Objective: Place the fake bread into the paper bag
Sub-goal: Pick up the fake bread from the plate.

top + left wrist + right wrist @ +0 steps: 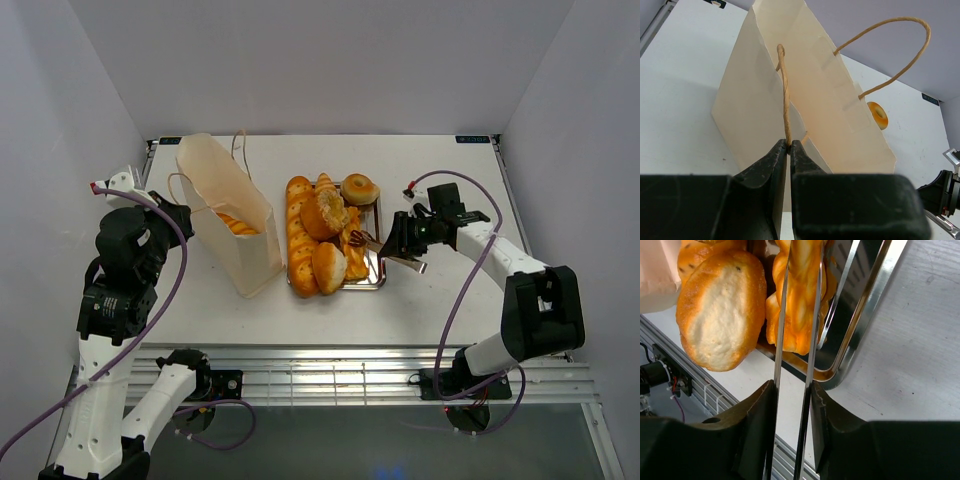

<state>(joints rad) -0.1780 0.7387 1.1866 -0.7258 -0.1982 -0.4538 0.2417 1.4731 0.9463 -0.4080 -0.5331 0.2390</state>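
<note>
The pale tan paper bag (230, 215) (820, 100) stands left of the tray with its mouth open, and a piece of fake bread (237, 224) shows inside it. My left gripper (182, 213) (789, 145) is shut on the bag's near cord handle (785, 95). More fake bread (318, 215) is piled on the silver tray (377, 282). My right gripper (402, 240) (792, 387) is shut on metal tongs (781, 315). The tongs' two blades lie along either side of a braided piece (800, 295) at the tray's near end.
A pale-cut round roll (722, 305) lies right beside the braided piece. A bagel (360, 188) (877, 115) sits at the tray's far end. The tray's raised rim (865, 325) runs just under the tongs. The table's front edge and its rails are well away from my right gripper.
</note>
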